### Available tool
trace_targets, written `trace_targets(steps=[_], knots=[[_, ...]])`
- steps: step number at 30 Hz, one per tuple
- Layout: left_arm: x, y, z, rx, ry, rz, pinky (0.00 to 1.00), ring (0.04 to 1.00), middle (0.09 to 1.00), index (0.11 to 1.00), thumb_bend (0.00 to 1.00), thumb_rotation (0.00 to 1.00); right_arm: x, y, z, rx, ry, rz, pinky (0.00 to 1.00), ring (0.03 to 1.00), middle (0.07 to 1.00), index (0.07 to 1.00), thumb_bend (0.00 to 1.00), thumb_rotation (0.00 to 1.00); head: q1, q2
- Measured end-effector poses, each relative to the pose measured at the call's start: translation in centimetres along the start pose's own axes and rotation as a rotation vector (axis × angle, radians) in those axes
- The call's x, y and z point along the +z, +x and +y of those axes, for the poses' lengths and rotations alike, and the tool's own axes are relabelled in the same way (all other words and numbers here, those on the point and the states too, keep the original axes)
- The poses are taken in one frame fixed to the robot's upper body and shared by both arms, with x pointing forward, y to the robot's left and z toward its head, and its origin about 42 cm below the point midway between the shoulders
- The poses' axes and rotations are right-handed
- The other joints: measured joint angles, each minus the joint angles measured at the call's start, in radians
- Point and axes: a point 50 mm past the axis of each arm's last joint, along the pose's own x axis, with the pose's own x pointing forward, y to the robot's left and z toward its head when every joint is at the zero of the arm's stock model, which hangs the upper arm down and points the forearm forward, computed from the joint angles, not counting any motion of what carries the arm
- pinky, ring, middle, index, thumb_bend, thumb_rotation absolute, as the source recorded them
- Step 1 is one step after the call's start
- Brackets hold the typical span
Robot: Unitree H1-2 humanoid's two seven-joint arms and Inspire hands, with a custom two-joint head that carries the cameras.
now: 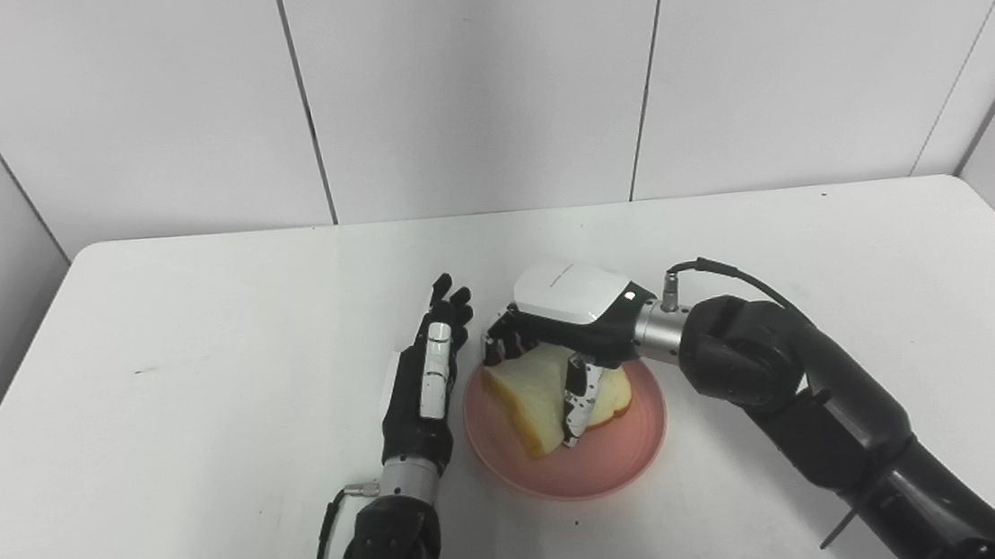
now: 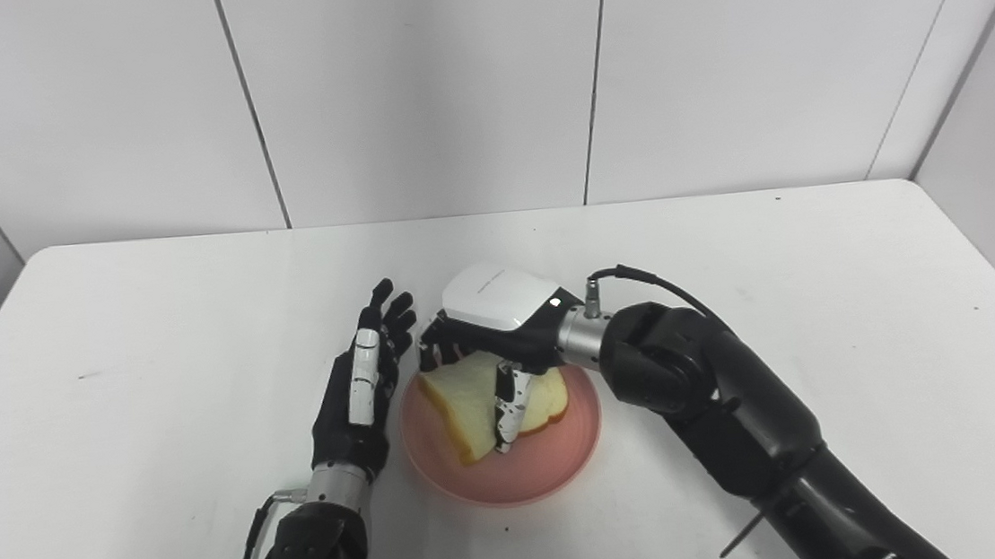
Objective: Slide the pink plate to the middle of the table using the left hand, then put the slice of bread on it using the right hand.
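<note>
The pink plate [image 1: 608, 463] lies on the white table [image 1: 198, 360], near its middle and toward the front. A slice of bread [image 1: 533, 398] rests tilted on the plate, its left edge raised. My right hand [image 1: 561, 337] is over the plate, its fingers and thumb closed around the bread. My left hand [image 1: 429, 371] stands on edge just left of the plate's rim, fingers straight and apart, holding nothing. Both hands also show in the right eye view: the left hand [image 2: 361, 390] and the right hand [image 2: 494, 347].
The table's surface runs on below the plate. White wall panels [image 1: 480, 83] stand behind the table's far edge. The right arm [image 1: 795, 388] stretches across the table's right front part.
</note>
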Motion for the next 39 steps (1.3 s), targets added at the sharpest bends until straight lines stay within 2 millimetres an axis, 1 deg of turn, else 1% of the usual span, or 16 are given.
trace_targets(steps=[2, 7, 12, 13, 14, 16, 17, 18, 19, 21, 23, 25, 28, 31, 34, 39], knots=[[0.0, 0.0, 0.0, 0.001, -0.001, -0.002, 0.98, 0.949, 0.938, 0.940, 0.68, 1.00, 0.0, 0.0, 0.0, 0.002, -0.008, 0.005, 0.40, 0.433, 0.483, 0.511, 0.52, 0.00, 0.000, 0.003], [0.2, 0.0, 0.1, 0.002, -0.002, -0.006, 0.97, 0.946, 0.936, 0.938, 0.68, 1.00, -0.1, 0.0, 0.2, 0.009, -0.009, 0.008, 0.39, 0.435, 0.482, 0.510, 0.52, 0.00, -0.003, 0.006], [0.4, 0.0, 0.1, 0.003, -0.002, -0.013, 0.98, 0.947, 0.935, 0.941, 0.68, 1.00, 0.3, -0.2, 0.1, 0.055, -0.035, 0.000, 0.46, 0.442, 0.490, 0.516, 0.52, 0.00, -0.006, 0.008], [0.4, 0.0, 0.1, 0.003, -0.002, -0.015, 0.98, 0.947, 0.935, 0.941, 0.68, 1.00, 0.4, -0.4, 0.0, 0.066, -0.042, -0.002, 0.49, 0.528, 0.492, 0.504, 0.52, 0.00, -0.006, 0.008], [0.5, 0.0, 0.1, 0.003, -0.002, -0.016, 0.98, 0.947, 0.935, 0.941, 0.68, 1.00, 0.4, -0.5, -0.1, 0.083, -0.046, -0.002, 0.51, 0.572, 0.499, 0.495, 0.52, 0.00, -0.006, 0.008], [0.5, 0.0, 0.1, 0.002, -0.002, -0.017, 0.99, 0.948, 0.936, 0.942, 0.68, 1.00, 0.6, -0.6, -0.3, 0.096, -0.043, 0.000, 0.58, 0.651, 0.647, 0.496, 0.52, 0.13, -0.008, 0.009], [0.5, 0.0, 0.1, 0.002, -0.002, -0.017, 0.99, 0.946, 0.935, 0.941, 0.68, 1.00, 0.7, -0.7, -0.4, 0.103, -0.047, -0.001, 0.62, 0.692, 0.696, 0.597, 0.69, 0.30, -0.008, 0.009], [0.5, 0.0, 0.1, 0.002, -0.002, -0.017, 0.99, 0.946, 0.935, 0.941, 0.68, 1.00, 0.9, -0.8, -0.6, 0.107, -0.053, -0.007, 0.63, 0.699, 0.704, 0.618, 0.72, 0.33, -0.008, 0.009], [0.5, 0.0, 0.1, 0.002, -0.002, -0.017, 0.99, 0.945, 0.935, 0.940, 0.68, 1.00, 1.0, -0.9, -0.7, 0.107, -0.055, -0.011, 0.64, 0.713, 0.720, 0.660, 0.79, 0.40, -0.009, 0.008], [0.5, 0.0, 0.1, 0.003, -0.002, -0.017, 0.99, 0.941, 0.934, 0.938, 0.68, 1.00, 1.2, -1.3, -1.1, 0.124, -0.054, -0.016, 0.69, 0.763, 0.763, 0.722, 0.89, 0.49, -0.011, 0.009], [0.5, 0.0, 0.1, 0.003, -0.002, -0.017, 0.98, 0.939, 0.933, 0.936, 0.68, 1.00, 1.3, -1.6, -1.6, 0.136, -0.052, -0.019, 0.72, 0.800, 0.795, 0.759, 0.96, 0.55, -0.011, 0.008], [0.5, 0.0, 0.1, 0.004, -0.002, -0.017, 0.98, 0.939, 0.933, 0.936, 0.68, 1.00, 1.3, -1.9, -2.1, 0.142, -0.048, -0.013, 0.74, 0.814, 0.808, 0.774, 0.99, 0.58, -0.011, 0.008], [0.5, 0.0, 0.1, 0.004, -0.002, -0.017, 0.98, 0.943, 0.937, 0.939, 0.67, 1.00, 1.3, -2.4, -2.8, 0.150, -0.053, -0.006, 0.78, 0.832, 0.833, 0.811, 1.00, 0.60, -0.014, 0.008], [0.5, 0.0, 0.2, 0.004, -0.002, -0.017, 0.97, 0.947, 0.941, 0.943, 0.66, 1.00, 1.3, -2.8, -3.6, 0.163, -0.038, 0.006, 0.82, 0.854, 0.858, 0.858, 1.00, 0.56, -0.014, 0.008], [0.5, 0.0, 0.2, 0.004, -0.001, -0.016, 0.96, 0.946, 0.940, 0.943, 0.66, 1.00, 1.3, -3.3, -4.2, 0.172, -0.025, 0.022, 0.84, 0.859, 0.862, 0.872, 1.00, 0.55, -0.014, 0.009], [0.6, 0.0, 0.2, 0.003, -0.001, -0.021, 0.98, 0.954, 0.945, 0.946, 0.66, 1.00, 1.4, -3.9, -5.0, 0.158, 0.000, 0.054, 0.89, 0.880, 0.869, 0.885, 0.99, 0.52, -0.015, 0.009]])
